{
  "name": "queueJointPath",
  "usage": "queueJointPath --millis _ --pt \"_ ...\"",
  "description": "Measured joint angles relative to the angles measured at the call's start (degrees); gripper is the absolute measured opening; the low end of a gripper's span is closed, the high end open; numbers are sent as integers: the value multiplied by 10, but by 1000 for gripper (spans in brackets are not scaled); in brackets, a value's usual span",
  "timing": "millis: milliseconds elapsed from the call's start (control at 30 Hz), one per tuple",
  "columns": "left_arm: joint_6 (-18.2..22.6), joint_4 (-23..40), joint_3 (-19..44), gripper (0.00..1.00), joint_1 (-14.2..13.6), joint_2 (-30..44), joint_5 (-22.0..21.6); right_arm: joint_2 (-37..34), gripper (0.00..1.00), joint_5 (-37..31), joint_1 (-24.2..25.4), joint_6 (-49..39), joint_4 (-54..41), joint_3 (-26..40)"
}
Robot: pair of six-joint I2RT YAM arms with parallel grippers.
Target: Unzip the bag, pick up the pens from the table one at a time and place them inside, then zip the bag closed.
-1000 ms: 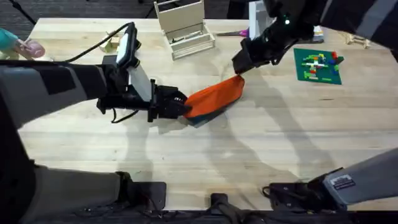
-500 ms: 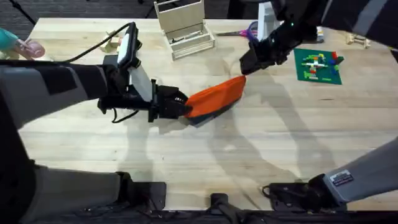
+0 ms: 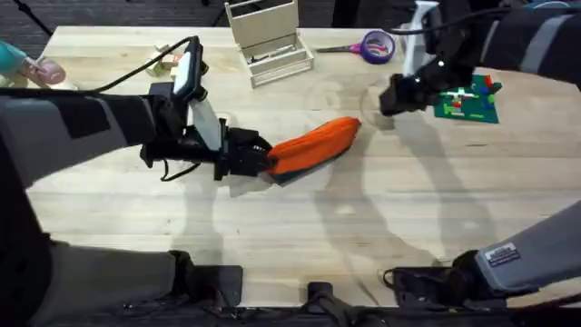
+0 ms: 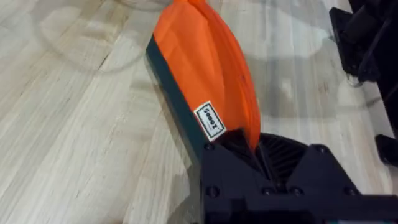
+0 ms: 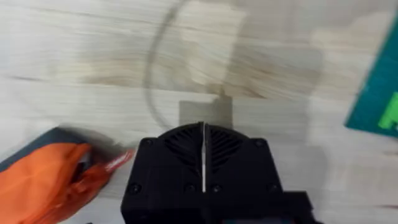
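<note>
Orange bag [image 3: 313, 145] clamped at one end by left gripper [image 3: 259, 156], contents hidden. Right gripper [image 3: 392, 98] pressed together, apart from bag.

Wooden organizer box [image 3: 269, 41] sitting at the far edge. Purple-handled scissors [image 3: 368, 45] lying just right of it, green brick baseplate [image 3: 467, 98] resting further right, small wooden pieces [image 3: 163, 60] lying to its left.

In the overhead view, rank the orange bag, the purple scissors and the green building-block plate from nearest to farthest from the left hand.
1. The orange bag, its near end clamped in the left hand, mid-table.
2. The purple scissors, at the far edge, right of centre.
3. The green building-block plate, far right, beside the right hand.
</note>
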State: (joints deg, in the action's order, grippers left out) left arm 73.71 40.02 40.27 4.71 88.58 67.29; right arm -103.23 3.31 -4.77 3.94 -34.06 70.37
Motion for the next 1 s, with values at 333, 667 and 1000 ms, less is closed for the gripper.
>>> queueJointPath --millis 333,667,1000 --pt "0 0 0 44 0 0 -1 14 30 -33 0 4 6 -8" --pt "0 0 0 43 0 0 -1 143 594 -16 0 -15 -47 -8" --pt "0 0 0 43 0 0 -1 220 998 -7 0 -25 -80 -8"
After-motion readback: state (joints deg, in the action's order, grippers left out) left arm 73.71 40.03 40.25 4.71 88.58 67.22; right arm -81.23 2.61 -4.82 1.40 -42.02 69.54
